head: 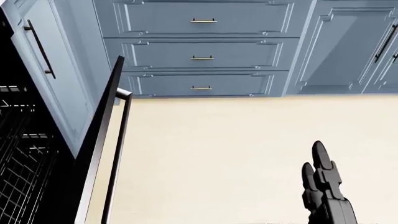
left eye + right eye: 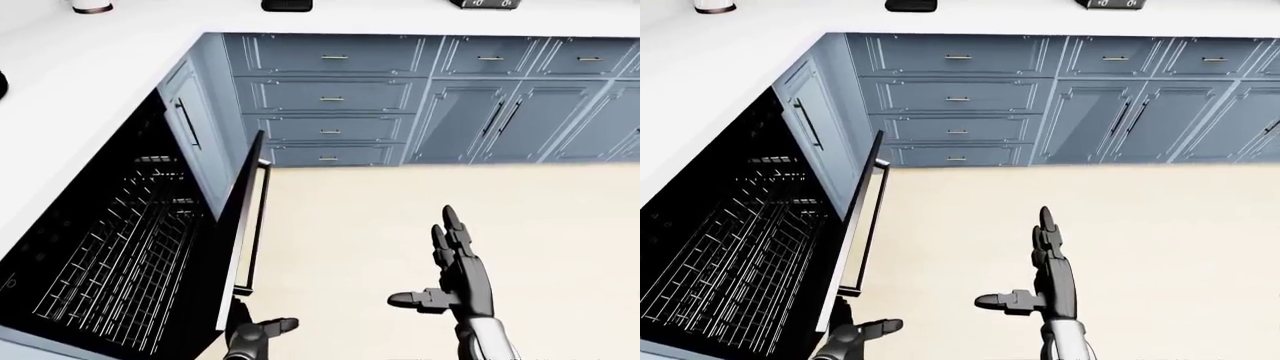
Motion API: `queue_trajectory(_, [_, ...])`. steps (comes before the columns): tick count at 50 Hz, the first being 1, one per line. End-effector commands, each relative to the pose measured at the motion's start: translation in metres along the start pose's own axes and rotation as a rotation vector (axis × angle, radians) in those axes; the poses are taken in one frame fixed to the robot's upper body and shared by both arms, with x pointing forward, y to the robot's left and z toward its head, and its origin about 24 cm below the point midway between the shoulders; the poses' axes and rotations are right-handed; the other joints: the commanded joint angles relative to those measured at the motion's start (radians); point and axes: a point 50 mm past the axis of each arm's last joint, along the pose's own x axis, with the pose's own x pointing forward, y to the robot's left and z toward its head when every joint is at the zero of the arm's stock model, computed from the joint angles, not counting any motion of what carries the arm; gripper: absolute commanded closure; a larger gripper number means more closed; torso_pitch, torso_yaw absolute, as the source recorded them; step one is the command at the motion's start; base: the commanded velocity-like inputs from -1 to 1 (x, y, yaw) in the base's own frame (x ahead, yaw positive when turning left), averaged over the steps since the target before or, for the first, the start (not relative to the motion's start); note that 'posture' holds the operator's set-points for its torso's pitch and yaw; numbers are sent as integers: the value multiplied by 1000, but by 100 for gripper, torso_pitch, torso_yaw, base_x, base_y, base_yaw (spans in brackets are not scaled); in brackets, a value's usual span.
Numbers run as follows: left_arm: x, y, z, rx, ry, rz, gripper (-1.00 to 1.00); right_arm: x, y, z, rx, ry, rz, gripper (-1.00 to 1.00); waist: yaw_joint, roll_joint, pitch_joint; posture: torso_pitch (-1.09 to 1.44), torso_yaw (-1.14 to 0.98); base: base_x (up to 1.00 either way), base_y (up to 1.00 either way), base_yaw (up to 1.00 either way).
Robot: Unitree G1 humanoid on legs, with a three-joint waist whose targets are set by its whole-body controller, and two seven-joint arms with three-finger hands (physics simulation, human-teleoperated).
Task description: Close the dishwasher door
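The dishwasher door [image 2: 243,225] stands ajar at left of the left-eye view, wire racks [image 2: 120,255] inside. Beneath its lower edge, the left hand [image 2: 255,335] is spread; the right hand [image 2: 455,274] splays wide over cream floor [image 2: 400,202]. Blue cabinets [image 2: 400,90] span the top under a white counter [image 2: 90,60].

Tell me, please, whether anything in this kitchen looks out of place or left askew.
Only the dishwasher door: it stands partly open at the left of the left-eye view, its wire racks exposed, while the cabinet drawers sit flush. The left hand is at the door's lower edge; the right hand is open over bare floor.
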Motion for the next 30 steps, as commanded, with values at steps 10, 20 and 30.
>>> queue_trajectory(10, [12, 31, 28, -77, -87, 134, -100, 1, 1, 18, -6, -88, 6, -100, 7, 9, -18, 0, 0, 0, 0, 0])
queue_trajectory(20, [14, 37, 32, -94, -89, 152, -100, -1, -1, 19, -5, -92, 1, -100, 5, 11, -17, 0, 0, 0, 0, 0])
queue_trajectory(30, [17, 45, 35, -111, -90, 173, -100, -2, -1, 19, -5, -93, -1, -100, 3, 13, -16, 0, 0, 0, 0, 0])
